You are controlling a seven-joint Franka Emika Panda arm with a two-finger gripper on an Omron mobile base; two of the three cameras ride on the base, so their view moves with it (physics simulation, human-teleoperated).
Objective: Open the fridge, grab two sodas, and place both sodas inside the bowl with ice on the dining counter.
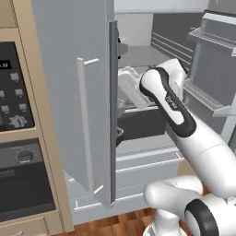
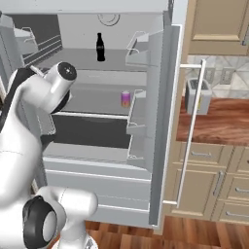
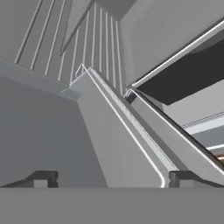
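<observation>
I see the fridge (image 2: pixel 97 146) open, bottle (image 2: pixel 100 47) upright on the upper shelf, neck up, can (image 2: pixel 126 98) upright one shelf lower, jaws wide apart, holding nothing.

The fridge (image 2: pixel 160 97) is pale grey, with grey shelves. Inside it, the bottle (image 2: pixel 100 47) is black and the can (image 2: pixel 126 98) is purple and pink. Beside the fridge, the counter (image 2: pixel 219 121) is reddish-brown wood.
</observation>
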